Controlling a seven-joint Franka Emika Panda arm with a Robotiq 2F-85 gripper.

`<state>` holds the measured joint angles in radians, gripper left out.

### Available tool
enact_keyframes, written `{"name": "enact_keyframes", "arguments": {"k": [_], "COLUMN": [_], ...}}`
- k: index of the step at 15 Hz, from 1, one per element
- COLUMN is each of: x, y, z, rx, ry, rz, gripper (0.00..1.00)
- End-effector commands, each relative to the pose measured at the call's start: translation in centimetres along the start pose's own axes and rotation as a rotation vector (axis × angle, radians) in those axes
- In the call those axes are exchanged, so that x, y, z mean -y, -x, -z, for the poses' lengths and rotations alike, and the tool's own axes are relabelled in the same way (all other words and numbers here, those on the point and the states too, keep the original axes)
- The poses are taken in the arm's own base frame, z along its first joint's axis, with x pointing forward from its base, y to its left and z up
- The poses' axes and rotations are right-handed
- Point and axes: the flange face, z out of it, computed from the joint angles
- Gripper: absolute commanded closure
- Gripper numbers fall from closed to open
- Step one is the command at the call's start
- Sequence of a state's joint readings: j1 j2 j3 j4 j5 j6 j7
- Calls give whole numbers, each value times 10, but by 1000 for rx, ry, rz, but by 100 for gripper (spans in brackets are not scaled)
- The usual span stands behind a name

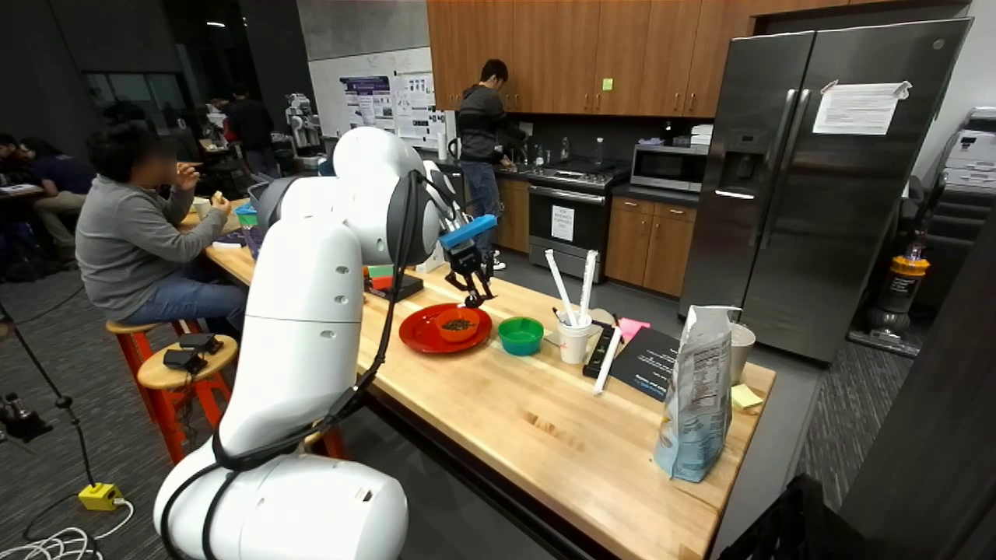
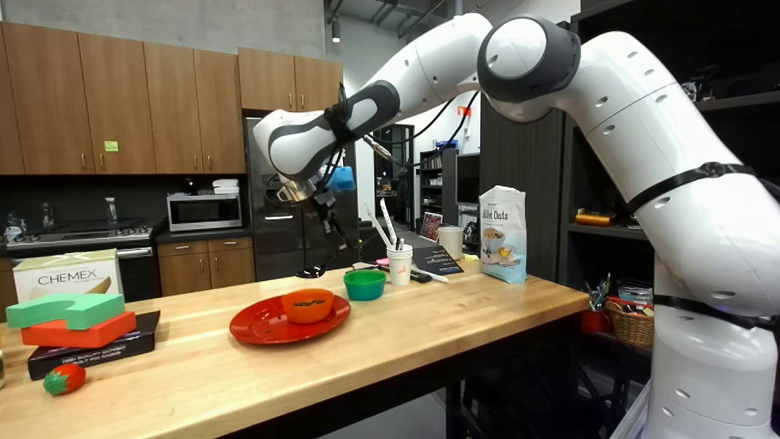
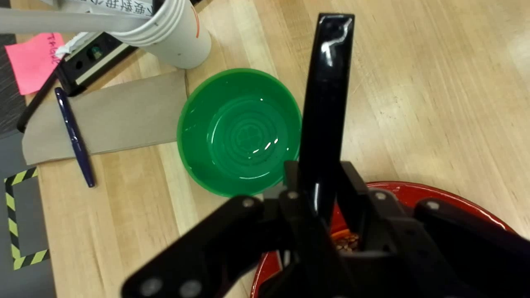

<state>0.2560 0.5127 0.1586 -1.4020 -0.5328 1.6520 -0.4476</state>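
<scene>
We see the gripper (image 3: 319,174) with its two fingers (image 3: 354,182) pressed in against the handle of a black spoon (image 3: 326,95), one on each side, so the gap is only as wide as this handle. In an exterior view, the spoon's round head (image 2: 312,272) is in the air, higher than the orange bowl (image 2: 308,315) and apart from it; over which spot exactly it hangs, we cannot tell. The orange bowl contains small brown pieces (image 2: 309,302) and stands on the red plate (image 2: 256,320). Near the plate, we find the green bowl (image 3: 248,132) upright on the wooden table (image 2: 396,323). Just beside this bowl are the white paper cups (image 3: 186,45), with long white sticks (image 1: 589,284) inside, and a brown paper (image 3: 128,111), on which a blue pen (image 3: 75,136) lies. Farther away, we notice the bag of oats (image 2: 503,235), which stands upright.
</scene>
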Motion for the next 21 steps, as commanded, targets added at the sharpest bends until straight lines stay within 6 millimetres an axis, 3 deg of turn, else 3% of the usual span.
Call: {"name": "enact_keyframes", "arguments": {"k": [1,5,6,12,18,19,21], "x": [1,1,1,2,18,17,23], "y": [-1,-2,-2,15,19,20,17], "z": [1,0,0,-8,8,1,4], "rx": [1,2,2,322,625,555,603], "ry": [-1,-1,-1,113,285,240,272], "rz": [0,-1,-1,-123,-175,-145,-151], "gripper": [75,75,94,94,94,75,75]}}
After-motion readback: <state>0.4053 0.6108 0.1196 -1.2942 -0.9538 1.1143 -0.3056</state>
